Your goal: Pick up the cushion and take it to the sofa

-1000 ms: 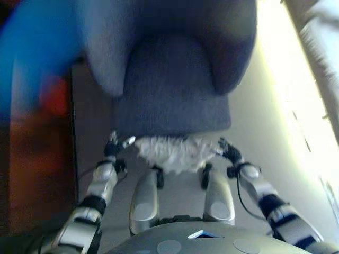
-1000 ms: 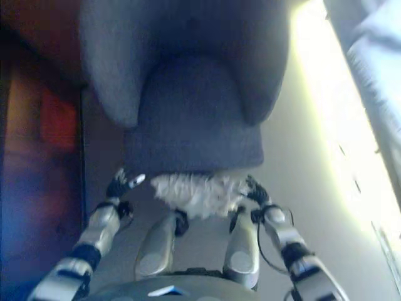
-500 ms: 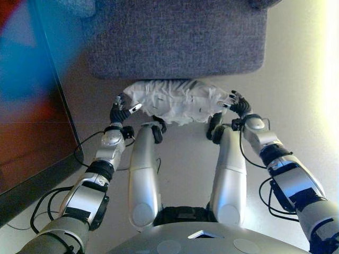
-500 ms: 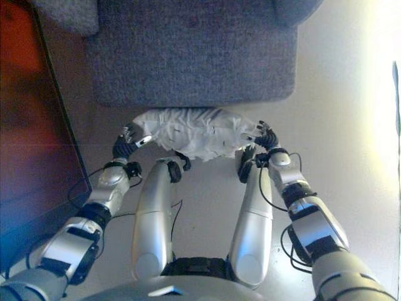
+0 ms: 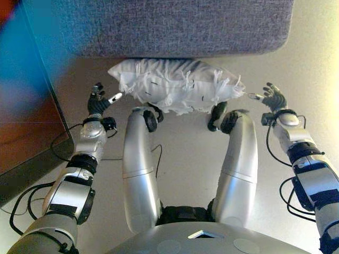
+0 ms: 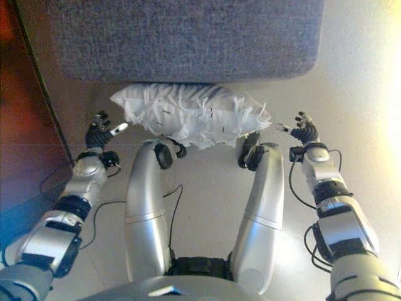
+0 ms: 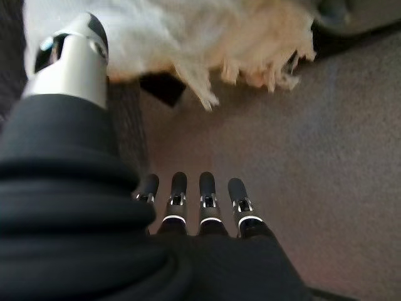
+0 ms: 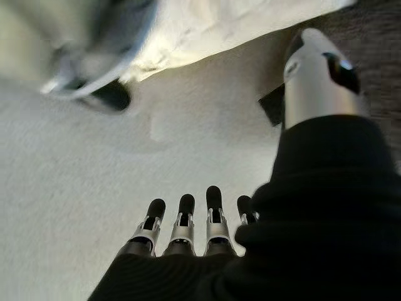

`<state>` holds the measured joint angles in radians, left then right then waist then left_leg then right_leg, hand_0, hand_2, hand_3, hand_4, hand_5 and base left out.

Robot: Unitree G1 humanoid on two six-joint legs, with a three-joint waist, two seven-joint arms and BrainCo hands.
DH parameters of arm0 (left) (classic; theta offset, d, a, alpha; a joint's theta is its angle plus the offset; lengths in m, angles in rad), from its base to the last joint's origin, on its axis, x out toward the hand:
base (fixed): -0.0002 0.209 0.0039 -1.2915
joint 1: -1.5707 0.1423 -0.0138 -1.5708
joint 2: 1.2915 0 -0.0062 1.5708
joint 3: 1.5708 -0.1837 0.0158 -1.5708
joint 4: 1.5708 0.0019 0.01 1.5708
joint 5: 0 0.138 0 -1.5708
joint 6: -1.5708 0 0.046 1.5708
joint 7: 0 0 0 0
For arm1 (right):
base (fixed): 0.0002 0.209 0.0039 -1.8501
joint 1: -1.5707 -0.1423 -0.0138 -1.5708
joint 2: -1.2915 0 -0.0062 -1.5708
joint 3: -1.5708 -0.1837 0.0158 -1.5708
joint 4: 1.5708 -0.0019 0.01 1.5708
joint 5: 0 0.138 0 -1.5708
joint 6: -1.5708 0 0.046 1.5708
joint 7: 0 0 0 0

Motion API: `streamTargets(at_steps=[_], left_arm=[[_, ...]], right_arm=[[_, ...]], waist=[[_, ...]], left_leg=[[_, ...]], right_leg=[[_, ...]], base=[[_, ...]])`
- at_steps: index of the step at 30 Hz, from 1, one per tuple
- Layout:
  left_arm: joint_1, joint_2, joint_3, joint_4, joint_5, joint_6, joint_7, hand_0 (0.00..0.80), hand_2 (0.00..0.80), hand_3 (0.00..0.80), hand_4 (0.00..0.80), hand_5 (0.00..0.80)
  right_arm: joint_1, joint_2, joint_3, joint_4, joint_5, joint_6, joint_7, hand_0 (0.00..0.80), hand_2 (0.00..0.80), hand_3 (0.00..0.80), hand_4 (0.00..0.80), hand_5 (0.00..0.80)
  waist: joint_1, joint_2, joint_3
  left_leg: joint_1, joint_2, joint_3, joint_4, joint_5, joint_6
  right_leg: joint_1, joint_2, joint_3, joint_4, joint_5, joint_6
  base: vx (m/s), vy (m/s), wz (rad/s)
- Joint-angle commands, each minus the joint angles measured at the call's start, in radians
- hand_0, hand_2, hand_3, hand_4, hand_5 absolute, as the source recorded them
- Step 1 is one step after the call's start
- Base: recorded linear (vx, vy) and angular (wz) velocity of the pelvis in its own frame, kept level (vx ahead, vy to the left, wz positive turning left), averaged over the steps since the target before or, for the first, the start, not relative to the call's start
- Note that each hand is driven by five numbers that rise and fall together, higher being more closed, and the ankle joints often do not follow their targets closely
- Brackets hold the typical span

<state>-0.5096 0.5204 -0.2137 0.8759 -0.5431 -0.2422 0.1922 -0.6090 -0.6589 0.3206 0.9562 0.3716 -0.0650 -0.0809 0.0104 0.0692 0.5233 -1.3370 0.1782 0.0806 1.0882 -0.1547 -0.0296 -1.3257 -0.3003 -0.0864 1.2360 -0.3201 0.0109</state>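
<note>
A white fringed cushion (image 5: 175, 87) lies just in front of the grey sofa's (image 5: 159, 26) front edge, between my two hands. My left hand (image 5: 98, 100) is open a short way off the cushion's left end, not touching it. Off the right end, with a small gap, my right hand (image 5: 274, 98) is open too. In the left wrist view the cushion (image 7: 175, 31) shows beyond the straight fingers (image 7: 188, 194), which hold nothing. The right wrist view has the cushion (image 8: 250, 25) past that hand's empty fingers (image 8: 188, 222).
A dark red-brown cabinet side (image 5: 26, 132) stands close on the left, beside my left arm. Pale floor (image 5: 185, 159) spreads in front of the sofa and out to the right.
Both hands have come off the cushion's ends and moved outward, leaving gaps. The camera has tipped down, so the sofa and cushion sit higher and larger.
</note>
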Motion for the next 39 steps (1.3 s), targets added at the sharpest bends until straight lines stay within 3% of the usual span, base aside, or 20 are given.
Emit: streamTargets(at_steps=[1,7,10,14,18,23,32,39], left_arm=[[0.077,0.053,0.035,0.012,-0.001,-0.028,0.002,0.000,0.000,0.000,0.000,0.000],[0.071,0.060,0.025,0.025,0.035,-0.034,0.000,0.000,0.000,0.000,0.000,0.000],[0.031,0.075,-0.002,0.033,-0.011,-0.004,-0.070,0.000,0.000,0.000,0.000,0.000],[-0.016,0.090,-0.036,0.030,-0.098,-0.004,-0.181,0.000,0.000,0.000,0.000,0.000],[-0.060,0.108,-0.064,-0.009,-0.144,0.000,-0.262,0.000,0.000,0.000,0.000,0.000],[-0.104,0.133,-0.103,-0.020,-0.116,0.016,-0.294,0.000,0.000,0.000,0.000,0.000],[-0.182,0.173,-0.190,-0.053,-0.085,0.046,-0.372,0.000,0.000,0.000,0.000,0.000],[-0.325,0.197,-0.282,-0.044,-0.117,0.100,-0.441,0.000,0.000,0.000,0.000,0.000]], right_arm=[[0.059,-0.048,0.017,-0.071,-0.155,-0.037,-0.064,0.000,0.000,0.000,0.000,0.000],[0.013,-0.080,0.119,-0.199,-0.417,0.049,-0.184,0.000,0.000,0.000,0.000,0.000],[-0.049,-0.108,0.192,-0.219,-0.513,0.090,-0.189,0.000,0.000,0.000,0.000,0.000],[-0.113,-0.133,0.252,-0.240,-0.532,0.103,-0.167,0.000,0.000,0.000,0.000,0.000],[-0.144,-0.144,0.279,-0.268,-0.524,0.068,-0.135,0.000,0.000,0.000,0.000,0.000],[-0.184,-0.154,0.321,-0.322,-0.559,0.041,-0.080,0.000,0.000,0.000,0.000,0.000],[-0.260,-0.185,0.415,-0.409,-0.585,0.065,0.033,0.000,0.000,0.000,0.000,0.000],[-0.346,-0.178,0.485,-0.397,-0.593,0.074,0.105,0.000,0.000,0.000,0.000,0.000]], waist=[[-0.022,-0.001,-0.003],[-0.023,-0.007,-0.003],[-0.024,-0.002,-0.003],[-0.027,0.005,-0.003],[-0.033,0.012,-0.003],[-0.042,0.015,-0.003],[-0.056,0.016,-0.003],[-0.067,0.013,-0.003]], left_leg=[[0.055,0.010,0.004,0.075,-0.178,0.009],[0.027,0.015,0.002,0.110,-0.188,0.007],[0.008,0.017,0.004,0.129,-0.193,0.007],[-0.014,0.021,0.006,0.146,-0.199,0.003],[-0.039,0.024,0.006,0.165,-0.201,-0.002],[-0.060,0.035,0.006,0.185,-0.201,-0.009],[-0.088,0.058,0.007,0.216,-0.198,-0.020],[-0.114,0.069,0.006,0.237,-0.198,-0.021]], right_leg=[[0.026,-0.026,0.064,-0.092,0.076,0.051],[0.002,-0.026,0.071,-0.068,0.067,0.049],[-0.017,-0.028,0.078,-0.052,0.059,0.047],[-0.042,-0.035,0.084,-0.033,0.053,0.047],[-0.069,-0.039,0.094,-0.019,0.053,0.048],[-0.091,-0.042,0.102,-0.005,0.052,0.048],[-0.122,-0.041,0.117,0.020,0.049,0.043],[-0.147,-0.041,0.125,0.033,0.051,0.041]], base=[[0.000,0.000,0.00],[0.021,0.021,-0.03],[0.000,0.000,0.00],[0.005,0.013,0.07],[0.005,0.008,0.04],[0.000,0.000,0.00],[0.015,0.024,-0.02],[0.005,0.006,0.00]])
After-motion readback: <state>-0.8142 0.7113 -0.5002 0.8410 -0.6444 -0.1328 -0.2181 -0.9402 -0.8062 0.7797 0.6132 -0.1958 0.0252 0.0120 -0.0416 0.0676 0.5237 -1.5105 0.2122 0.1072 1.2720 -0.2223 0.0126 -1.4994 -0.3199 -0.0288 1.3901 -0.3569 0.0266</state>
